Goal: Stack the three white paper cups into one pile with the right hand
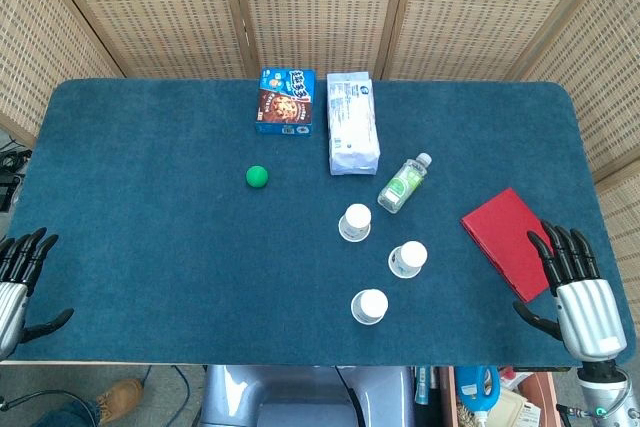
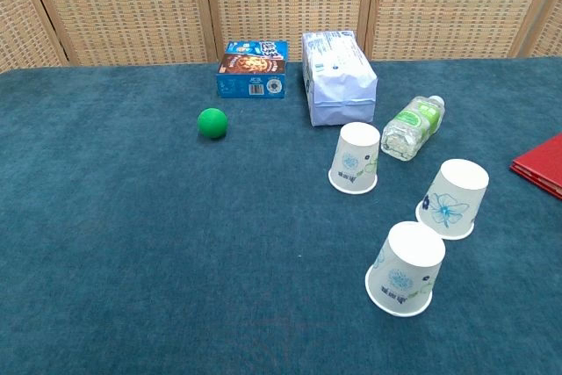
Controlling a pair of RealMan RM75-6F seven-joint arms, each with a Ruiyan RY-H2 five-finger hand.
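Plainly, we have not yet begun stacking: the three white paper cups stand upside down and apart on the blue surface [image 1: 150,277], right of centre — the far cup [image 2: 355,158], the middle cup [image 2: 452,198] to its right and nearer, and the near cup [image 2: 404,269] closest to us. Our right robot hand [image 1: 570,277] rests at the near right edge, released and holding nothing, well apart from the cups; our left robot hand [image 1: 20,272] lies equally idle at the near left edge. We judge the next move calls for reaching left to one cup, gripping its wall, lifting it and setting it squarely over another. A lying bottle [image 2: 413,127] sits just beside the far cup, so that one needs care.
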